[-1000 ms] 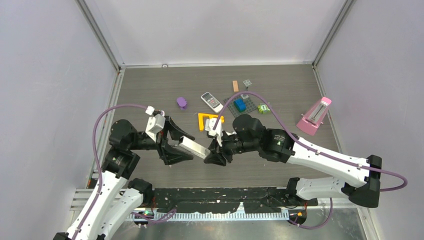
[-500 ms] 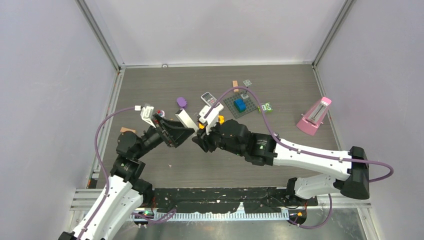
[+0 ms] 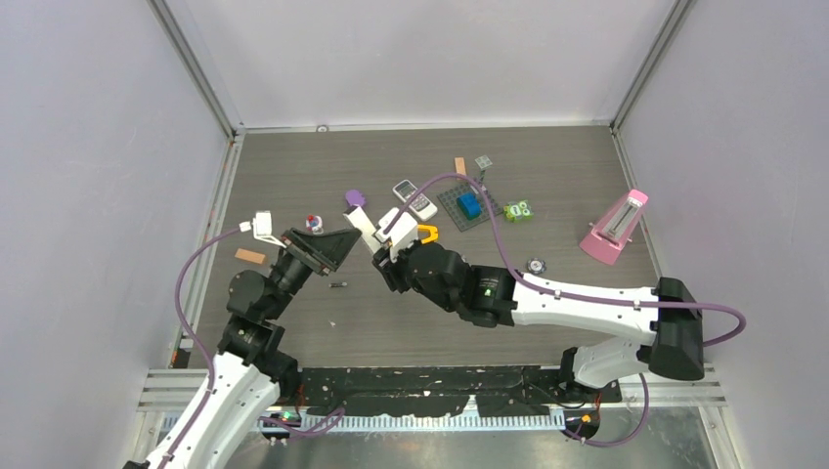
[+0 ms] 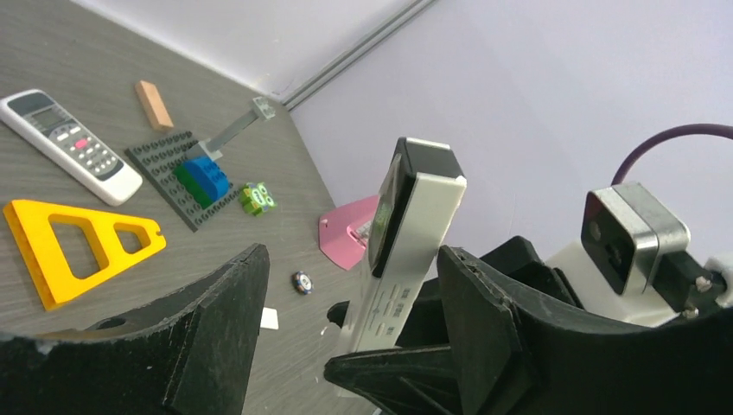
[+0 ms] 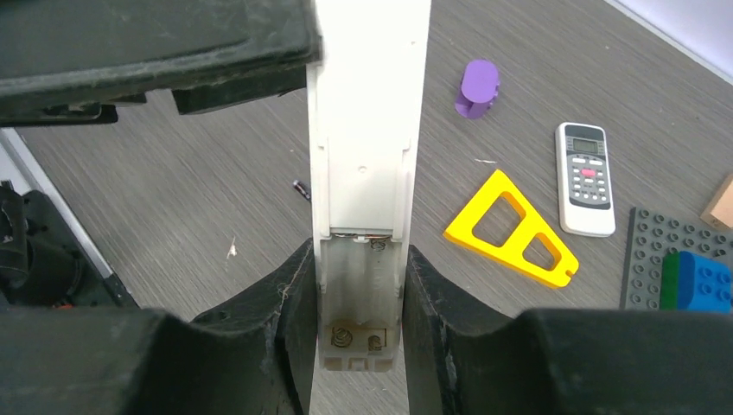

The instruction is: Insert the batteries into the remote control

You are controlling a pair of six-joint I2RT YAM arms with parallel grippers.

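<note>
My right gripper [image 3: 383, 256] is shut on the lower end of the white remote [image 3: 363, 225] and holds it above the table. In the right wrist view the remote [image 5: 363, 130] shows its back. Its battery compartment [image 5: 360, 294] is open and empty, with the springs bare. My left gripper [image 3: 340, 251] is wide open just left of the remote. In the left wrist view the remote [image 4: 406, 233] stands between its spread fingers [image 4: 220, 320]. One tiny dark battery [image 3: 338, 284] lies on the table below the grippers, and it also shows in the right wrist view [image 5: 300, 189]. I cannot make out other batteries.
Behind the grippers lie a second, grey-buttoned remote [image 3: 414, 198], a purple piece [image 3: 355, 199], a yellow triangle [image 3: 427, 233] and a brick plate [image 3: 467, 205]. A pink metronome [image 3: 616, 227] stands at the right. A small orange stick [image 3: 249, 256] lies at the left.
Both grippers have moved left and toward the back with the remote. My left gripper has stayed wide open. The battery on the table has come into view.
</note>
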